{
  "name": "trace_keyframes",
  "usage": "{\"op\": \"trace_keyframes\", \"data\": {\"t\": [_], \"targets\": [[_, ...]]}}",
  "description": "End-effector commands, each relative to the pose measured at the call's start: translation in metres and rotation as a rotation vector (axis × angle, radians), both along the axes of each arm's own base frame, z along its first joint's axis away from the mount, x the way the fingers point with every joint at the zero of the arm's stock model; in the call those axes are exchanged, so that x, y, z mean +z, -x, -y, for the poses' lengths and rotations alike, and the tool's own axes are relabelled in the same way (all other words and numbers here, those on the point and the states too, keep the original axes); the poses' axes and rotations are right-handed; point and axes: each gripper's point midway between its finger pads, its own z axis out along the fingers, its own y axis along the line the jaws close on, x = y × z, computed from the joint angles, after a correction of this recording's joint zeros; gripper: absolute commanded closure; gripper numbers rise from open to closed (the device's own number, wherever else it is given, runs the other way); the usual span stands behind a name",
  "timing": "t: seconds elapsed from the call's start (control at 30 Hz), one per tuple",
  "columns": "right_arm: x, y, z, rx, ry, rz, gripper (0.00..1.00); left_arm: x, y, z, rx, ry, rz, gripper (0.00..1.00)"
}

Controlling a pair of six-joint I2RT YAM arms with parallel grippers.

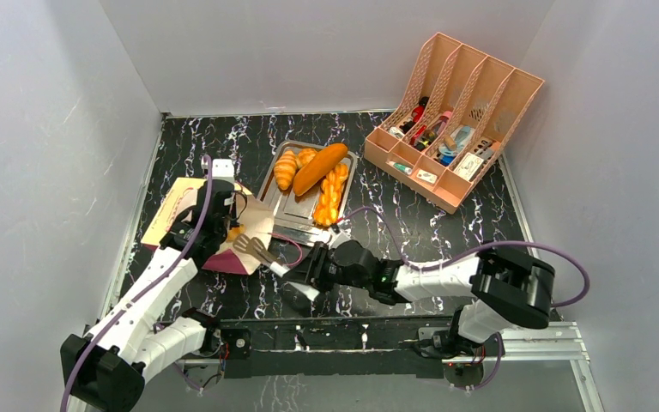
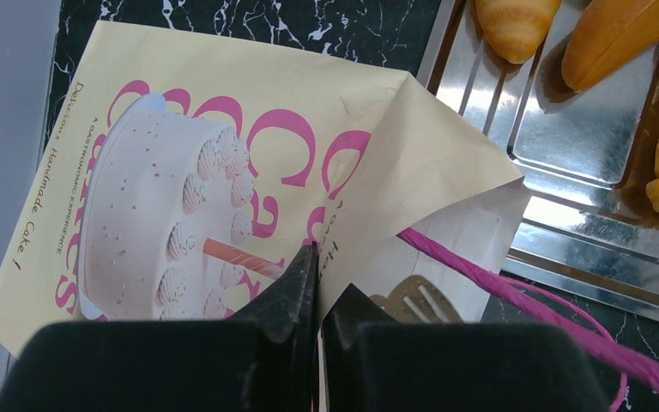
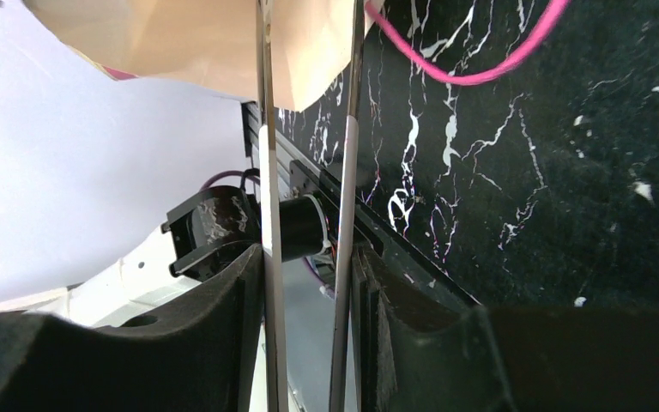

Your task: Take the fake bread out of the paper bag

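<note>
The paper bag [image 1: 178,206] [image 2: 223,129] lies flat on the left of the table, its mouth facing right. My left gripper [image 1: 223,225] [image 2: 319,283] is shut on the upper edge of that mouth, paper pinched between the jaws. My right gripper [image 1: 305,273] [image 3: 309,275] is shut on metal tongs [image 1: 256,249] [image 3: 268,129]. The slotted tong head [image 2: 416,300] sits at the bag mouth. Some bread shows inside the bag. A baguette [image 1: 320,168], a croissant [image 1: 286,169] and a braided loaf [image 1: 330,199] lie on the steel tray [image 1: 296,219] [image 2: 583,146].
A peach file rack [image 1: 455,112] with small items stands at the back right. The bag's pink cord handle [image 1: 292,249] [image 2: 515,292] [image 3: 472,69] trails on the black marble table between bag and tray. Grey walls close in the left, back and right.
</note>
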Motion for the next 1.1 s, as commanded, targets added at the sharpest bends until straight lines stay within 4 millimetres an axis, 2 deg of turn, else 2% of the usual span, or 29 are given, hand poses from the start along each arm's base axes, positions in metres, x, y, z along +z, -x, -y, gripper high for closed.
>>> {"op": "trace_keyframes", "data": {"t": [0.0, 0.17, 0.3, 0.6, 0.9, 1.07], "targets": [[0.043, 0.003, -0.033, 0.053, -0.124, 0.048, 0.91, 0.025, -0.002, 0.007, -0.026, 0.052, 0.059, 1.0], [0.042, -0.001, -0.046, 0.055, -0.129, 0.041, 0.68, 0.032, -0.001, 0.025, -0.127, 0.111, 0.09, 1.0], [0.036, -0.007, -0.051, 0.039, -0.12, 0.035, 0.6, 0.034, 0.001, 0.028, -0.152, 0.116, 0.09, 1.0], [0.02, -0.006, -0.042, -0.008, -0.091, -0.044, 0.59, 0.037, 0.008, 0.02, -0.144, 0.086, 0.093, 1.0], [0.034, 0.019, -0.034, -0.024, -0.147, -0.135, 0.6, 0.034, 0.007, 0.01, -0.112, 0.042, 0.093, 1.0], [0.035, 0.013, -0.036, -0.067, -0.13, -0.131, 0.6, 0.036, 0.007, 0.017, -0.153, 0.061, 0.112, 1.0]]}}
